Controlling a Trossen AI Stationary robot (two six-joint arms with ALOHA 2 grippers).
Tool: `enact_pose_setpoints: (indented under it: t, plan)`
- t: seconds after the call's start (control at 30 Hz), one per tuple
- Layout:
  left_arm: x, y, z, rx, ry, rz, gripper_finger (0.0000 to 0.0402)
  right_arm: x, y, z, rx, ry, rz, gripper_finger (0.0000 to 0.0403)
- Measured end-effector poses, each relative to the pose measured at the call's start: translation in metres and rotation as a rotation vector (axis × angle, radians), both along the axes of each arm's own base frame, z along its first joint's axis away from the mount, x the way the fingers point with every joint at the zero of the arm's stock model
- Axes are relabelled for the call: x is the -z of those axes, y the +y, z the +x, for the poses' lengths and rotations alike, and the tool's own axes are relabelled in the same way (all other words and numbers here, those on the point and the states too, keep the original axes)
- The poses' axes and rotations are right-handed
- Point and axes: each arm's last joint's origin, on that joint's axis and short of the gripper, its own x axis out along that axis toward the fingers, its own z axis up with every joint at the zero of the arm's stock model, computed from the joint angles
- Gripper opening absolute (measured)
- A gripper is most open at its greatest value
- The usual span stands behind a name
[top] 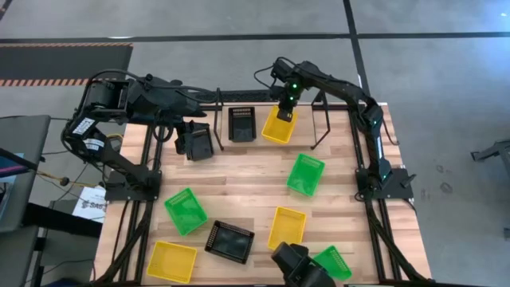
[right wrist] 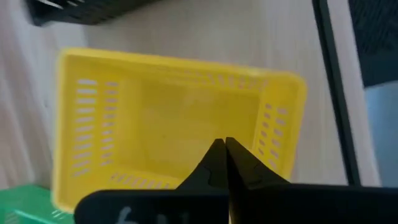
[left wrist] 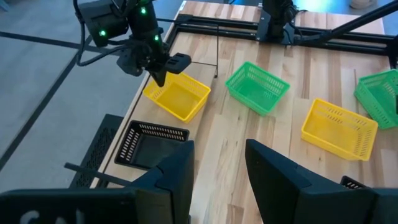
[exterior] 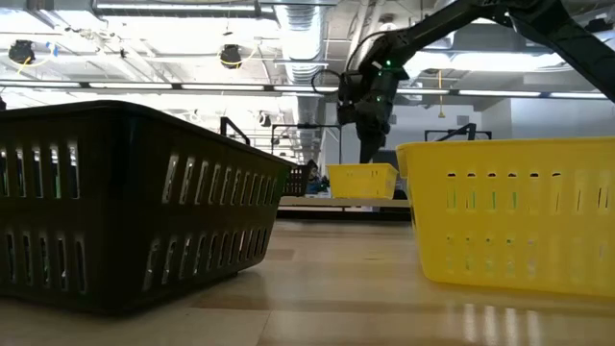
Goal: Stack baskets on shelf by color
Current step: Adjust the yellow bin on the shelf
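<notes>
My right gripper is shut over the inside of a yellow basket, which sits among the thin posts of the black shelf at the table's far edge. In the low view that basket shows small, under the gripper. A black basket stands just left of it. My left gripper hangs open over the far left of the table and touches nothing. My right gripper comes at the yellow basket from above, pointing steeply down, over its inside. In the right wrist view the far short wall shows clear of the shut fingers, which pinch nothing. The basket stays upright.
Loose on the wooden table lie two green baskets, a yellow one, a black one, another yellow and another green by the near edge. A dark camera block sits at the near edge.
</notes>
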Motion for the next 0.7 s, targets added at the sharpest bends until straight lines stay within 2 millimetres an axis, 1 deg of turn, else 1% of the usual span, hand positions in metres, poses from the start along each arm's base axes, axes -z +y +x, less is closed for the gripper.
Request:
enact_pose_setpoints:
  t: [0.17, 0.27, 0.33, 0.4, 0.6, 0.7]
  plan:
    - [0.0, 0.0, 0.0, -0.004, -0.002, -0.004, 0.0132, -0.014, 0.001, 0.004, 0.008, -0.022, -0.031, 0.0006]
    - [0.0, 0.0, 0.0, -0.01, -0.004, -0.011, 0.0132, -0.022, -0.002, 0.004, 0.038, -0.01, -0.085, 0.0029]
    - [0.0, 0.0, 0.0, -0.012, -0.005, -0.014, 0.0132, -0.025, -0.003, 0.004, 0.055, 0.026, -0.151, 0.0054]
    - [0.0, 0.0, 0.0, -0.012, -0.005, -0.014, 0.0132, -0.026, -0.003, 0.004, 0.066, 0.043, -0.17, 0.0084]
    - [0.0, 0.0, 0.0, -0.012, -0.005, -0.014, 0.0132, -0.022, -0.006, 0.001, 0.089, 0.008, -0.092, 0.0181]
    - [0.0, 0.0, 0.0, -0.014, -0.006, -0.016, 0.0132, -0.017, -0.009, 0.001, 0.086, 0.004, -0.072, 0.0214]
